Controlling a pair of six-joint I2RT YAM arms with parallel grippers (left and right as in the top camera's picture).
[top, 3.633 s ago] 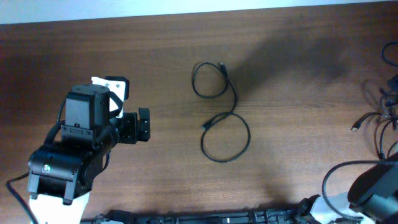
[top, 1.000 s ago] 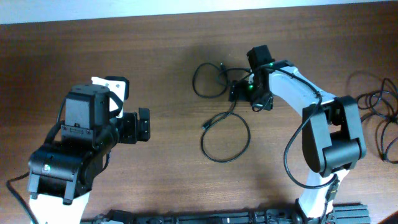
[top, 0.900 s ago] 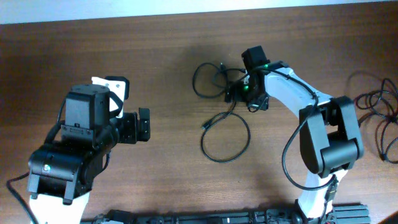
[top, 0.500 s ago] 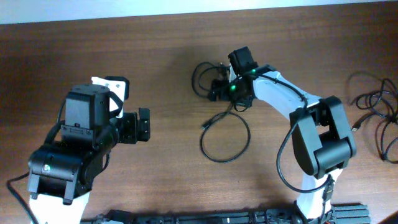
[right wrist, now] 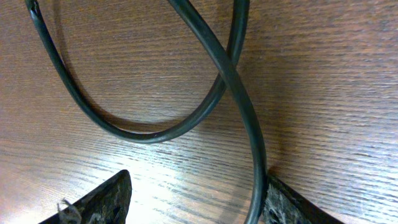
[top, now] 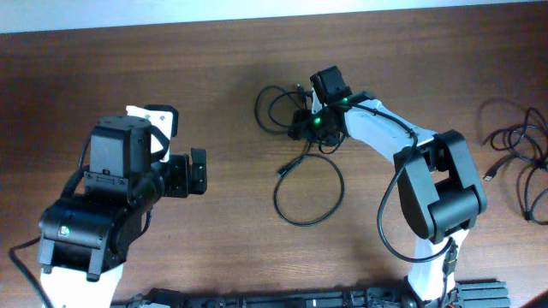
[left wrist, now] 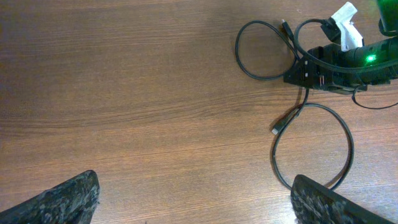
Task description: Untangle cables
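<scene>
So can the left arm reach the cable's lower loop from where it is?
Probably yes: only bare table lies between the open left gripper and the lower loop, and the right gripper sits by the cable's crossing, off that path.

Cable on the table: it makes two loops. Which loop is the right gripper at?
The upper loop, farther from the arm bases. The right gripper sits at its lower right edge; the lower loop, the larger one, lies clear of it.

The left arm sits folded at the near-left of the bench, its left tool pointing down and to the right, fingers spread wide; the right arm stretches forward and leftward, its right tool low over the bench, fingers apart.
</scene>
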